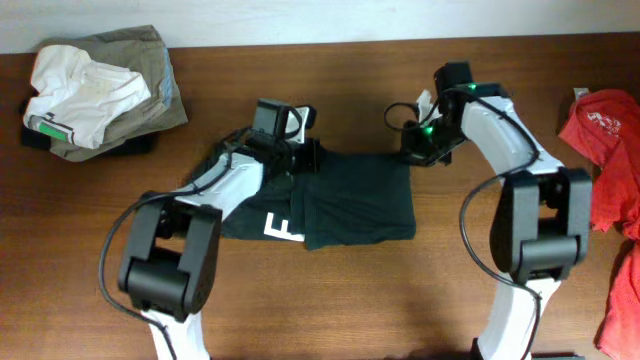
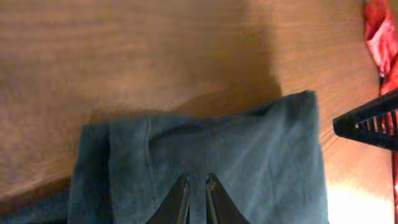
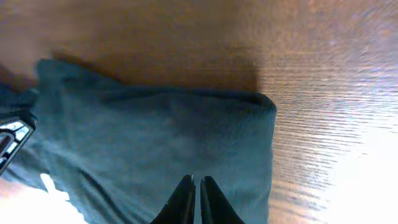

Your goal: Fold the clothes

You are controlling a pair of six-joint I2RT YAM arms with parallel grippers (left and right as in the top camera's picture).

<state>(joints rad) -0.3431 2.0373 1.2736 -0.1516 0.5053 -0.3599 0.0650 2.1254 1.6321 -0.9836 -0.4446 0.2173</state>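
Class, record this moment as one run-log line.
T-shirt: partly folded, on table | left gripper: shut, over T-shirt | right gripper: shut, over T-shirt

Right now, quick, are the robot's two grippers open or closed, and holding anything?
Left gripper: closed, over the black T-shirt; grip unclear.
Right gripper: closed, over the black T-shirt; grip unclear.

black T-shirt (image 1: pixel 355 200) | folded, white lettering showing | table (image 1: pixel 350 300) centre

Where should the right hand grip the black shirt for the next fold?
Grip the shirt at its far right corner, coming in from the right over bare table. It lies flat and folded; that corner's stacked edge is exposed there, clear of the left arm.
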